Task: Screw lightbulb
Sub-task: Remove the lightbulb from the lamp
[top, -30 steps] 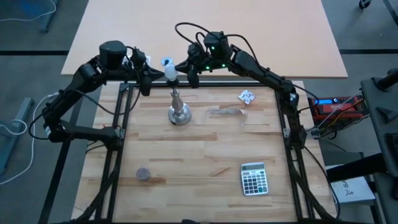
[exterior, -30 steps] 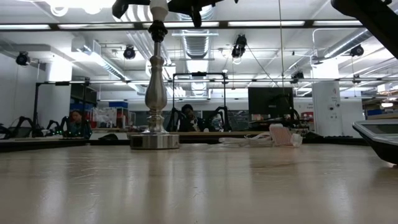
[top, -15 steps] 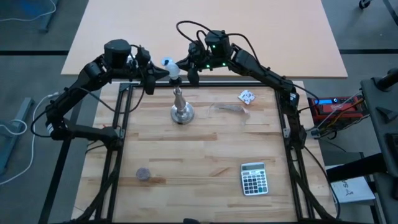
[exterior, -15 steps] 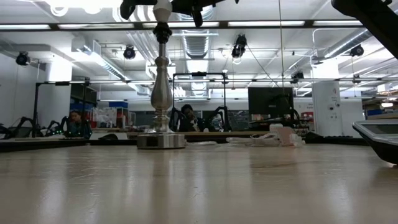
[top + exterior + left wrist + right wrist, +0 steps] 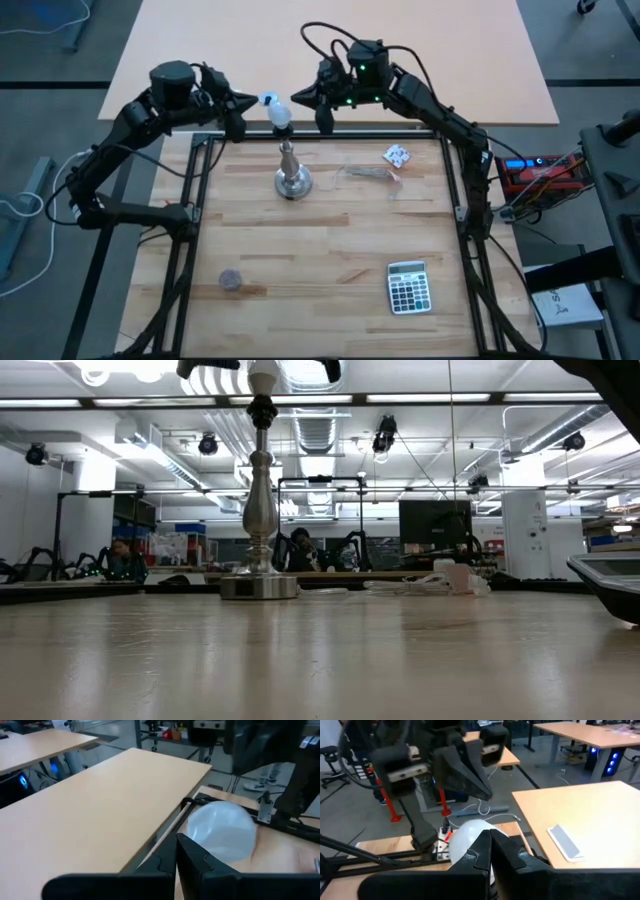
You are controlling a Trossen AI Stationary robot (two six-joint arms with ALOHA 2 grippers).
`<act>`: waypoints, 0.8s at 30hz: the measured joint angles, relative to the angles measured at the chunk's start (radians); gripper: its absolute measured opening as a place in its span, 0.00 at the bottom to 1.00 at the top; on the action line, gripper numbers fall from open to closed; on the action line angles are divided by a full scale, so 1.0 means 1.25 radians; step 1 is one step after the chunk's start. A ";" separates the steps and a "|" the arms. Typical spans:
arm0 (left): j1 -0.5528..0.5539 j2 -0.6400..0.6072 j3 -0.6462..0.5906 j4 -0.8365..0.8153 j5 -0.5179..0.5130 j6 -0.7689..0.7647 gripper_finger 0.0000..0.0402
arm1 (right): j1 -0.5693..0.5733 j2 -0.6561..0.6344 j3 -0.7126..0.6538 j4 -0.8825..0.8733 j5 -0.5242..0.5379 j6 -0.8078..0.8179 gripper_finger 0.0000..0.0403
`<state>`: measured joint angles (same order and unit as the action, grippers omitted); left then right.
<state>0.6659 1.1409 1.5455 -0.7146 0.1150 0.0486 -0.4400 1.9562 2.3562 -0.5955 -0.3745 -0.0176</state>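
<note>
The white frosted lightbulb (image 5: 281, 114) sits by its base in the top of the silver stand (image 5: 291, 172), which stands upright on its round base at the table's far middle. It also shows in the low view (image 5: 262, 372). My left gripper (image 5: 250, 103) is shut, just left of the bulb and apart from it; the bulb lies past its fingertips in the left wrist view (image 5: 222, 835). My right gripper (image 5: 300, 98) is shut, just right of the bulb, which shows behind its fingers (image 5: 470, 839).
A crumpled white patterned paper scrap (image 5: 396, 155) and a clear wrapper (image 5: 365, 178) lie right of the stand. A calculator (image 5: 408, 287) lies near right, and a small dark disc (image 5: 231, 281) near left. A beige board (image 5: 330, 40) lies beyond the far edge.
The stand with the bulb first slid a little toward the table's right edge, then stayed put. Both grippers have risen a little, still beside the bulb.
</note>
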 joint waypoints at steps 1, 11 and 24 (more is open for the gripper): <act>0.000 0.005 0.000 0.001 -0.001 0.002 0.00 | 0.000 -0.002 0.000 -0.004 -0.001 -0.001 0.00; 0.002 0.083 -0.002 0.083 0.000 0.017 0.00 | -0.001 0.023 -0.001 -0.024 -0.153 0.083 0.00; 0.002 0.067 -0.002 0.054 0.050 -0.026 0.00 | -0.004 0.052 -0.002 -0.024 -0.137 0.106 0.00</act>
<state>0.6685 1.2251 1.5436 -0.6476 0.1779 0.0157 -0.4450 2.0209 2.3535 -0.6252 -0.5459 0.1153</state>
